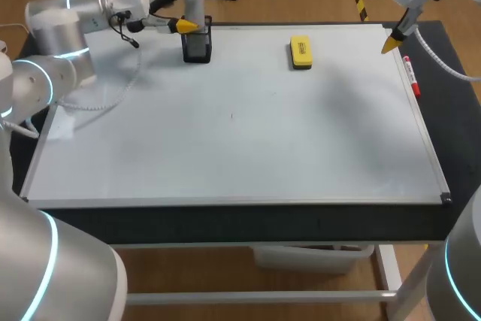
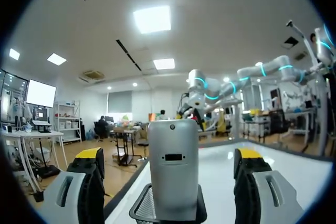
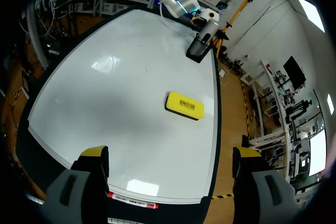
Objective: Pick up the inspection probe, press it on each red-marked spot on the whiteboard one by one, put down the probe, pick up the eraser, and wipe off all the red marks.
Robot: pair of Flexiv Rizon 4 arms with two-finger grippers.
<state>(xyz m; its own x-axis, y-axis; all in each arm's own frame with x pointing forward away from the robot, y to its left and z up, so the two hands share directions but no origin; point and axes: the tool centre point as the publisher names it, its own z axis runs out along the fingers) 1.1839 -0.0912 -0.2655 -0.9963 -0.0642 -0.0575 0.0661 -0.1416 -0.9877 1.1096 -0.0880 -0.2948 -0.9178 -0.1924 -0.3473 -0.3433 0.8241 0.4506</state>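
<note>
The left hand (image 2: 168, 156) stands wide, one finger on each side of the grey inspection probe (image 2: 172, 166), which sits upright in a black mesh holder (image 2: 144, 205) and touches neither. The right hand (image 3: 170, 153) is also wide and holds nothing. The yellow eraser (image 3: 184, 105) lies ahead of it on the whiteboard (image 3: 115, 93), and a red marker (image 3: 134, 200) lies just under it.

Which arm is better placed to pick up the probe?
Left. The left gripper, open, has the probe between its fingers in the holder; the right gripper is at the whiteboard's right edge, away from it.
</note>
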